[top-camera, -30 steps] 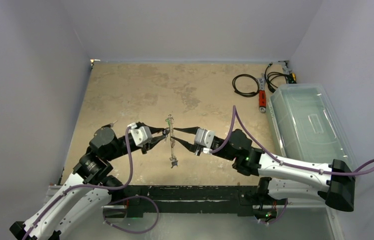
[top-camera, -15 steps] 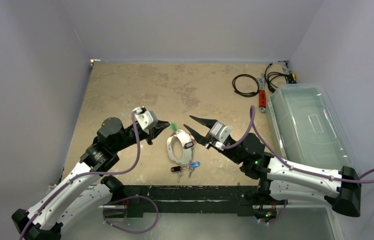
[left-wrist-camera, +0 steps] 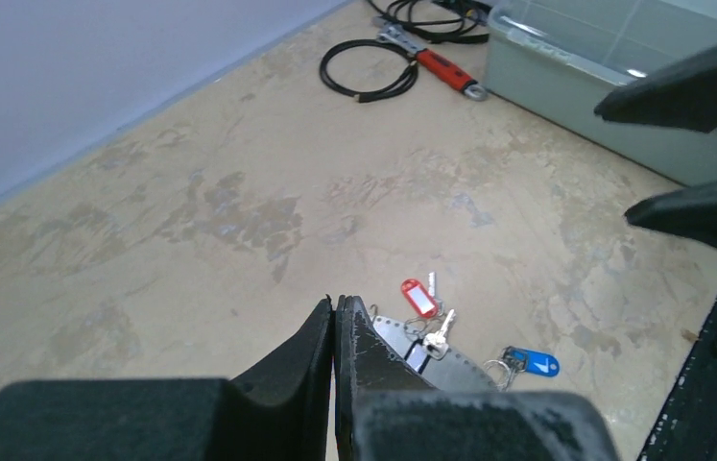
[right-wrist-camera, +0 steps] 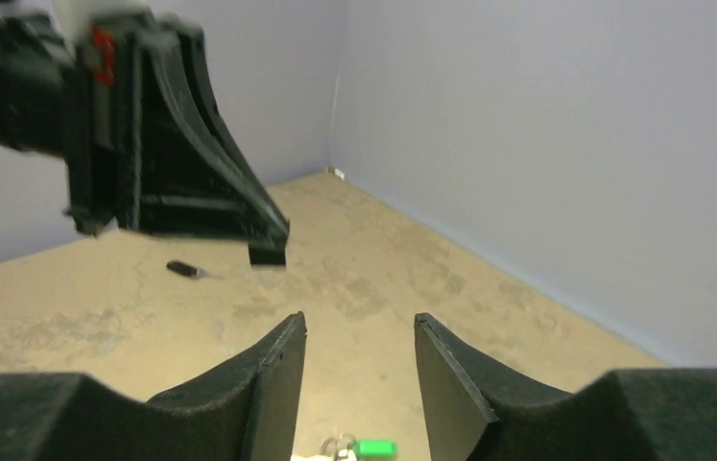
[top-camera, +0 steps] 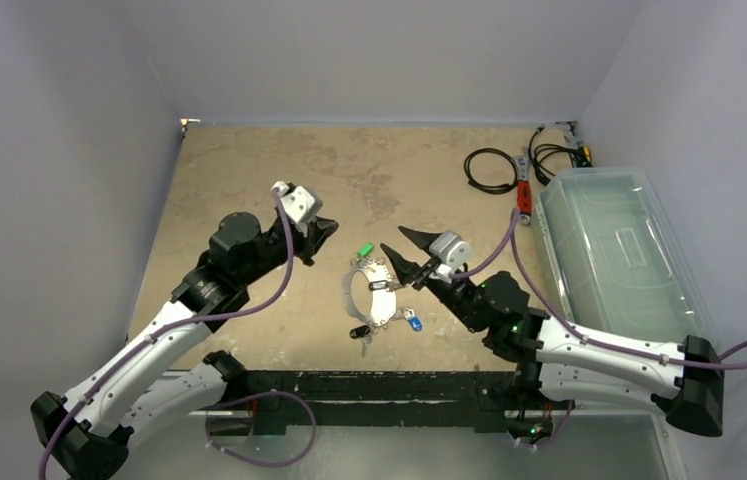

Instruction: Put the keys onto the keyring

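Whereas a second earlier both hands had pinched the keyring (top-camera: 371,296) upright between them above the counter (top-camera: 279,170), it now lay flat on the surface, released, and both arms had drawn apart, still high above it. Compared with half a second earlier, the hoop also sat a touch further to the right. The left hand (left-wrist-camera: 335,305) was closed on nothing, its fingers pressed together, hovering to the left of the ring and well apart from it. The right hand (right-wrist-camera: 359,331) was spread open and empty, high above the ring's far right edge. Since nothing was gripped and the keys (top-camera: 386,300) lay bunched at the hoop, the threading looked finished or paused. Whether every key was truly strung could not be told from these views: the green-tagged key (top-camera: 365,249) lay just beyond the far rim, the blue-tagged key (left-wrist-camera: 532,362) just off the near right edge, and the red-tagged key (left-wrist-camera: 418,291) close against the ring. The hoop's long axis ran roughly from far to near, leaning slightly rightward toward the arms' bases, with the wider flat crescent apparently on its near right side and the thin wire arc on its left.
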`<state>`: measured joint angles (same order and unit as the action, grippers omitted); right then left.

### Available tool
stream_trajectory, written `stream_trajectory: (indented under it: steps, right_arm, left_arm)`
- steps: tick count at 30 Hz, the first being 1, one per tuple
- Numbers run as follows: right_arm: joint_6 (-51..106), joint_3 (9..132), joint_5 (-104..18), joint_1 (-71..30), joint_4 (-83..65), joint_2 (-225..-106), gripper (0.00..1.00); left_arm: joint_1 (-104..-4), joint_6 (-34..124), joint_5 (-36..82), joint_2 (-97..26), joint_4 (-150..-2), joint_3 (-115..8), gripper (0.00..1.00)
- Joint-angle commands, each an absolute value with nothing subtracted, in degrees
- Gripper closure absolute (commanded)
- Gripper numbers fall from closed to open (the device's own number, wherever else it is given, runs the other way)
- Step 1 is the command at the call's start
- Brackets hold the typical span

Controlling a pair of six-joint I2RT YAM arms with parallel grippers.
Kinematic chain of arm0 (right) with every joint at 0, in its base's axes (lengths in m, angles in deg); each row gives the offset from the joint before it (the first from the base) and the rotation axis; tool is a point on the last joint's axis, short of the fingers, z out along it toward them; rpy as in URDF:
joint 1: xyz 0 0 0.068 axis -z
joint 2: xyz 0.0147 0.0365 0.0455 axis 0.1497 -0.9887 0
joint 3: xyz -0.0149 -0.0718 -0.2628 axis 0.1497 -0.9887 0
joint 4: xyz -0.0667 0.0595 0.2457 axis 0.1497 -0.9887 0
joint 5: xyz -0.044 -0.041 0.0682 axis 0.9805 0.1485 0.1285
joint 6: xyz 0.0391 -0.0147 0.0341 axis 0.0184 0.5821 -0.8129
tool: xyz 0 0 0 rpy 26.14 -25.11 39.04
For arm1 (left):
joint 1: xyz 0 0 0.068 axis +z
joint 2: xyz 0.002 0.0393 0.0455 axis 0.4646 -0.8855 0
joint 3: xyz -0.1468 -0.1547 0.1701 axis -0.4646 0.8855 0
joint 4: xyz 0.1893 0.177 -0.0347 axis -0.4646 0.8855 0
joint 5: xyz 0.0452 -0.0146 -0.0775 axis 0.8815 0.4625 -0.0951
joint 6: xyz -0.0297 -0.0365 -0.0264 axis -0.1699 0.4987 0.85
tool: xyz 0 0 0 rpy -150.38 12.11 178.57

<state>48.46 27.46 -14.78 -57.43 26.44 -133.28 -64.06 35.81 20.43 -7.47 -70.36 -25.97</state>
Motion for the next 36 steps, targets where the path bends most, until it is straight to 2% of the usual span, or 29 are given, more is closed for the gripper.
stream_trajectory:
  steps: [1,6,10,11,15,20,24,36]
  right_arm:
    - [41.0,29.0,-9.0,-57.4,18.4,-136.9,0.47]
    - [34.8,35.2,-13.6,-55.2,3.5,-145.8,0.34]
    - [29.2,41.3,-26.1,-48.3,-5.7,-154.9,0.32]
    - [29.2,42.7,-29.9,-47.0,-7.4,-157.1,0.31]
    - [32.4,48.6,-31.7,-45.6,-13.9,-165.2,0.31]
    - [35.6,56.2,-34.9,-42.9,-21.7,-176.5,0.33]
    - [36.2,60.2,-36.5,-42.6,-25.0,-182.2,0.37]
    - [36.8,60.6,-35.4,-42.6,-27.2,-188.1,0.4]
  left_arm:
    - [-63.8,30.8,28.5,-7.6,-61.0,-32.1,1.0]
    - [-63.8,27.7,34.1,-5.5,-57.9,-29.2,0.98]
    - [-63.7,29.4,33.6,-3.8,-62.1,-24.2,0.92]
    - [-63.7,29.5,33.0,-3.9,-62.2,-24.0,0.88]
    - [-63.7,28.2,32.7,-4.9,-59.9,-24.8,0.68]
    - [-63.6,27.1,34.1,-3.7,-59.0,-24.0,0.54]
    - [-63.6,26.9,34.3,-2.2,-59.6,-23.3,0.51]
    - [-63.6,26.7,33.9,-1.4,-59.1,-23.4,0.51]
